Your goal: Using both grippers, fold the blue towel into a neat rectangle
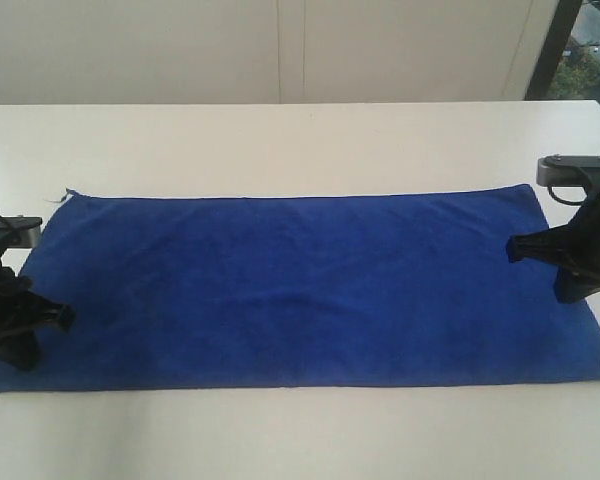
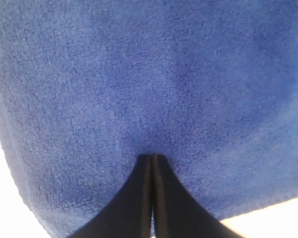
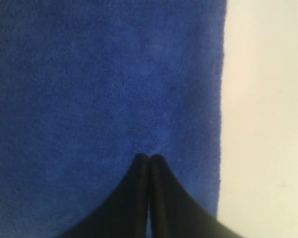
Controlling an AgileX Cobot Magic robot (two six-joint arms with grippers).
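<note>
The blue towel (image 1: 300,290) lies open and flat on the white table (image 1: 280,140). Its long sides run along the table's near edge, and it is closer to that edge than to the far one. A small loose thread (image 1: 55,197) sticks out at its far left corner.

The left gripper (image 1: 65,318) stands over the towel's left end, near its front corner. Its fingers (image 2: 141,171) are pressed tightly together, and no cloth shows between them.

The right gripper (image 1: 513,248) is over the right end, and its fingers (image 3: 139,171) are pressed together in the same way. Whether the tips touch the cloth, I cannot tell.
</note>
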